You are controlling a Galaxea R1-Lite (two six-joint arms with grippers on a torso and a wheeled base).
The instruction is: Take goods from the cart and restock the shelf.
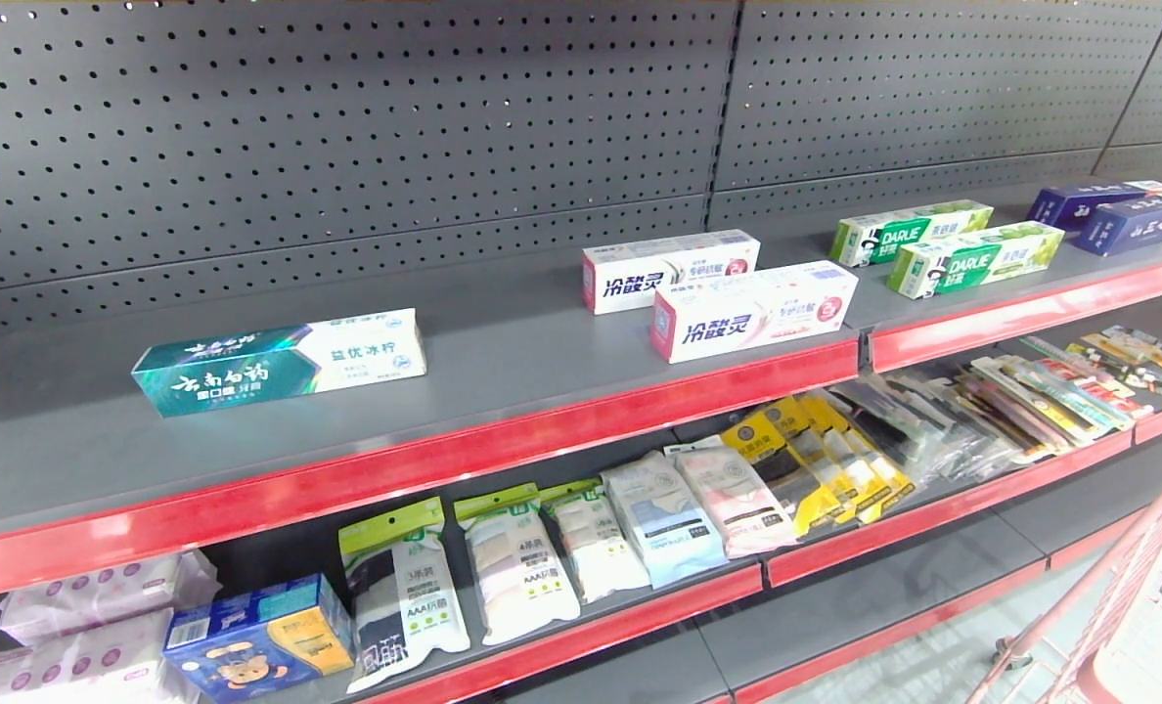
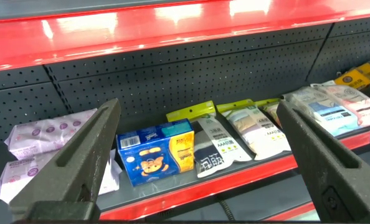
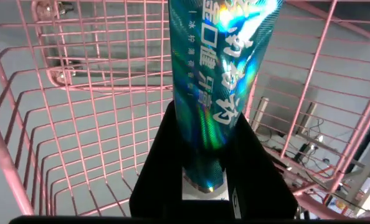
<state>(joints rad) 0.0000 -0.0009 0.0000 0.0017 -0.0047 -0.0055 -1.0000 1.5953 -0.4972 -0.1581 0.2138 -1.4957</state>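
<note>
**Pink wire cart (image 3: 7, 163) behind a loaded right gripper (image 3: 211, 134)**

You have a teal toothpaste box (image 3: 225, 62) clamped between the right jaws, standing out beyond their tips over the cart. Your left gripper (image 2: 197, 109) is spread wide. Straight past its jaws, a blue carton (image 2: 155, 152) sits on the lower shelf (image 2: 166, 188).

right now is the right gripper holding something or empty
Holding. The right gripper is shut on a teal toothpaste box, with the pink cart behind it.
</note>
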